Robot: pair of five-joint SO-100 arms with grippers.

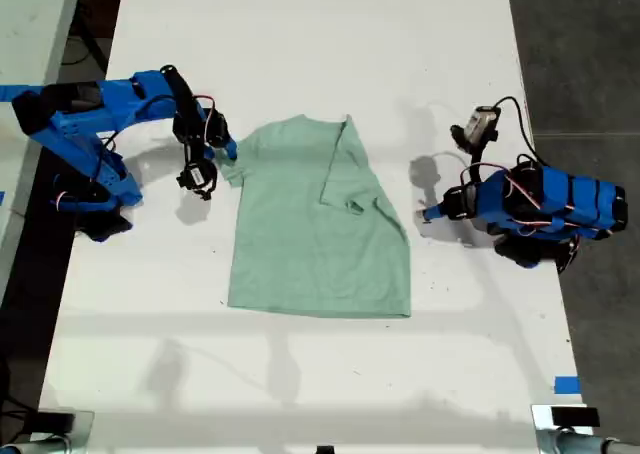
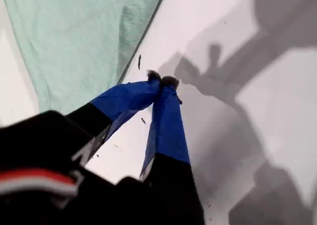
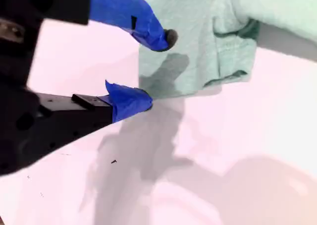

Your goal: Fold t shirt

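The t shirt [image 1: 315, 224] lies mid-desk [image 1: 300, 34], one sleeve side already folded inward, the sleeve at 9 o'clock in the exterior view still out. My second gripper [image 3: 148, 69] hangs there, jaws wide; my first gripper [image 2: 162, 80] waits at 3 o'clock, jaws closed, empty.

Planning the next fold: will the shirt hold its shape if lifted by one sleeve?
Probably not: the shirt looks like thin cloth, one side already folded over flat, so it should droop. Lying so flat, likely light. Pushed, it would probably bunch, not slide whole.
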